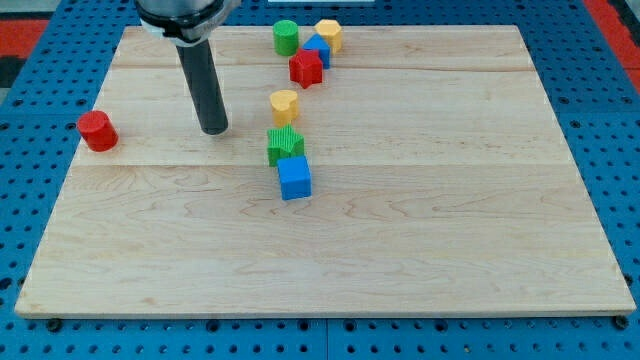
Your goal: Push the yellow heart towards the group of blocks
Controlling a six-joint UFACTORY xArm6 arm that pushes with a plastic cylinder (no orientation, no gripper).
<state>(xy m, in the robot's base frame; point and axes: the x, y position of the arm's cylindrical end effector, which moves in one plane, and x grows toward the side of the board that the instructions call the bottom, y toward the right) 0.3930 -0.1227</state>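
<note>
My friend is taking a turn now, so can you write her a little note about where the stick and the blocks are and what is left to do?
My tip: on the board, left of the yellow heart, apart from it.
Yellow heart: alone, mid-board, just above the green block and blue cube.
Group at the view's top: green cylinder, yellow block, blue block, red block.
Red cylinder: far left edge.
Done: nothing visible yet. Left: push the heart up to the group.
</note>
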